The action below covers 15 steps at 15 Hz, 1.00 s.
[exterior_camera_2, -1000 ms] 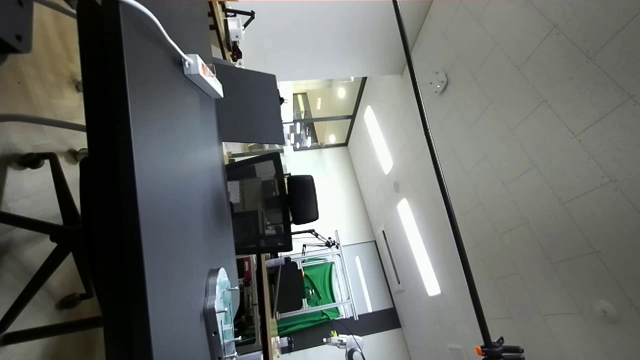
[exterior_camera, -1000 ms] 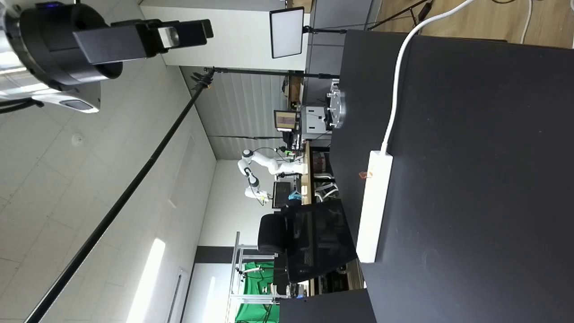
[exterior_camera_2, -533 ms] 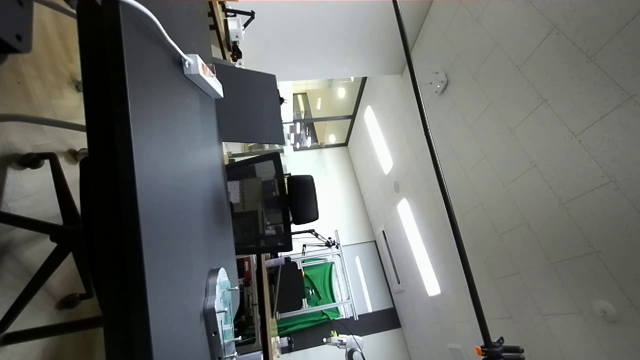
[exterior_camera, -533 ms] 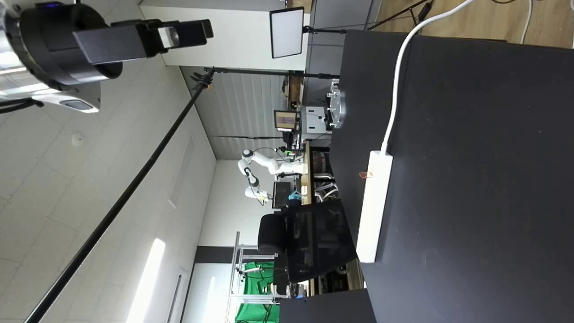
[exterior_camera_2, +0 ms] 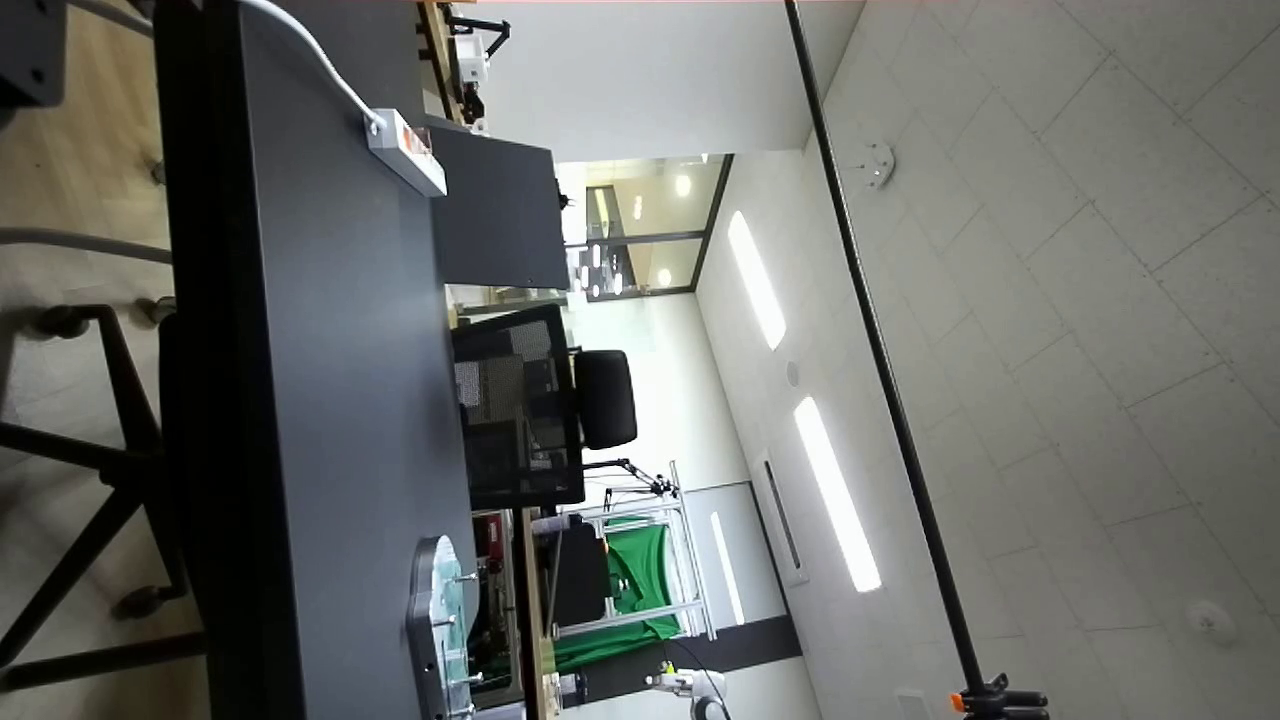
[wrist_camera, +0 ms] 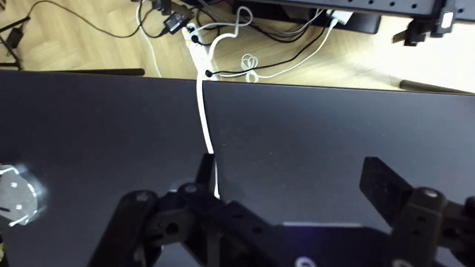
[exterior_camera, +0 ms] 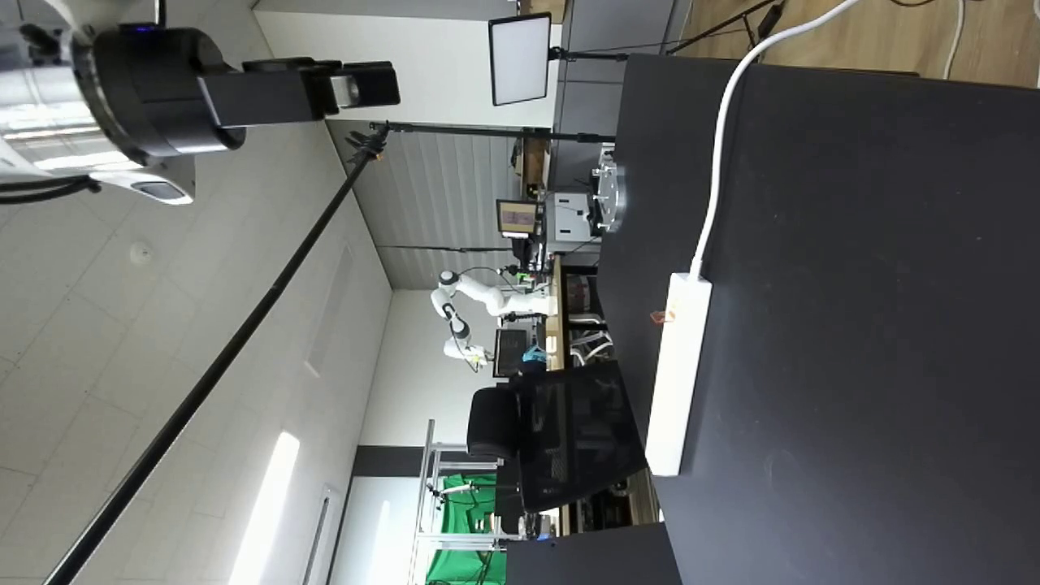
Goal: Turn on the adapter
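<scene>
The gripper (wrist_camera: 290, 160) is sinking lower, jaws spread wide; the strip (exterior_camera: 679, 374) is lying well below, its long axis running on from the cable (exterior_camera: 715, 179).

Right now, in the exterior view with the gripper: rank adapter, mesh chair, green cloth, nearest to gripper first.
From the gripper:
1. Adapter: on the black table.
2. Mesh chair: just behind the table.
3. Green cloth: background, beyond the chair.

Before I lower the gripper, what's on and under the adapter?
On top of the adapter, a reddish flap sticks up near the white cable; the rest of that face is too edge-on to judge. Beneath is the black tabletop; the patch it covers can't be seen.
</scene>
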{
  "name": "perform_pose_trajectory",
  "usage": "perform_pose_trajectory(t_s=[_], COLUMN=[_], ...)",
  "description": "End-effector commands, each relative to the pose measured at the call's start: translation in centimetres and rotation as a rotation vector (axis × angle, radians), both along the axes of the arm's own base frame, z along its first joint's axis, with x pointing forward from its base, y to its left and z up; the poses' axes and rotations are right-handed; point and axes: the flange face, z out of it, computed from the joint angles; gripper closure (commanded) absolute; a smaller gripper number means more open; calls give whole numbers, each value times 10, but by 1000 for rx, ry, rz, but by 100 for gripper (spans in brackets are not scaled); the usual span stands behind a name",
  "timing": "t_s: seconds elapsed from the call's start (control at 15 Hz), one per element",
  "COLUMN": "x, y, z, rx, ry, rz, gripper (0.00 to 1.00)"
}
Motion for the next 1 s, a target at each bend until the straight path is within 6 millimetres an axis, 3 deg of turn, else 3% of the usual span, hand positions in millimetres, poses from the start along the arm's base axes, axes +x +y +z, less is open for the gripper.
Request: perform_pose_trajectory(t_s=[0.0, 0.33, 0.4, 0.47, 0.67, 0.93], x=[12, 48, 51, 56, 72, 104], y=[-71, -210, -233, -252, -288, -310], z=[-2, 2, -1, -7, -21, -26], rx=[-86, -185, -178, -148, -4, 214], ry=[-62, -106, -110, -96, -58, -53], rz=[34, -56, -88, -104, -60, 17], gripper=[0, 0, 19, 26, 47, 75])
